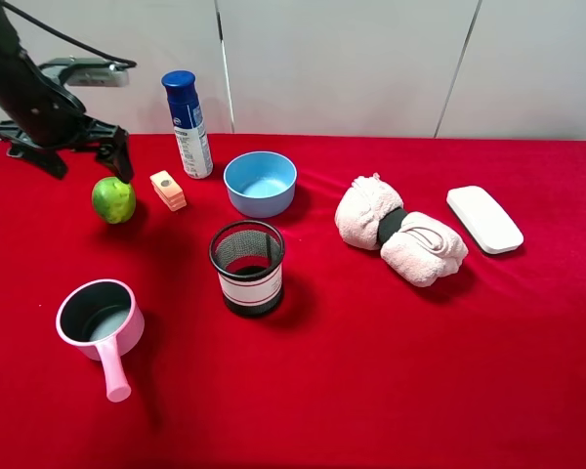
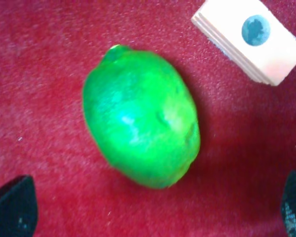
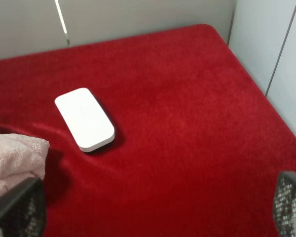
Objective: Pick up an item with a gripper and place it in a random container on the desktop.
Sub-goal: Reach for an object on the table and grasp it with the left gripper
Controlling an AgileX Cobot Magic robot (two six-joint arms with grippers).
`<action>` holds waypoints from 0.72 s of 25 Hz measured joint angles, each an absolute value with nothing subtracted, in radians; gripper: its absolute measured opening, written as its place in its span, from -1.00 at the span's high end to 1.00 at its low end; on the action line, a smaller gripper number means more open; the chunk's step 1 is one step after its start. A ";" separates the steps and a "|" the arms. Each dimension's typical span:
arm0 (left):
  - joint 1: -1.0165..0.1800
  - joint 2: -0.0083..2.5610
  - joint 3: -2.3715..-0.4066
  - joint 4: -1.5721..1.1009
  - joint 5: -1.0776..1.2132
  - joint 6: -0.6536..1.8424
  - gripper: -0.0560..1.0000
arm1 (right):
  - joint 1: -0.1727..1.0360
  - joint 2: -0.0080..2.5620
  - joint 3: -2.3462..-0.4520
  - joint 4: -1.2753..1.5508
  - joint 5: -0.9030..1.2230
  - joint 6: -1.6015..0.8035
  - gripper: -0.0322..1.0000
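Since the lime (image 1: 113,199) lies loose on the cloth (image 1: 420,371), upper left of the overhead frame, the left gripper (image 1: 88,159) hangs over it, fingers spread to straddle it, holding nothing. Right gripper (image 3: 154,207) is also spread and empty. Bowl (image 1: 260,183) stands upper centre. Can (image 1: 188,122) label: too small to read.
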State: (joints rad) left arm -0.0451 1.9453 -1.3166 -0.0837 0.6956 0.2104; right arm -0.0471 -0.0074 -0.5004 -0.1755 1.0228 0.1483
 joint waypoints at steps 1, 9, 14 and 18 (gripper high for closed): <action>-0.047 1.955 -1.317 -0.086 0.695 0.211 -0.97 | -0.047 -0.007 -0.500 -0.175 1.023 0.148 -0.41; -0.048 2.032 -1.322 -0.084 0.667 0.212 -0.97 | -0.047 -0.007 -0.500 -0.175 1.023 0.148 -0.41; -0.048 2.067 -1.328 -0.084 0.624 0.214 -0.97 | -0.047 -0.007 -0.500 -0.175 1.023 0.148 -0.41; -0.048 2.098 -1.329 -0.084 0.600 0.214 -0.97 | -0.047 -0.007 -0.500 -0.175 1.023 0.148 -0.41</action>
State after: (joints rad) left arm -0.0481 2.0979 -1.3287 -0.0839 0.6002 0.2137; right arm -0.0471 -0.0074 -0.5004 -0.1755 1.0228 0.1483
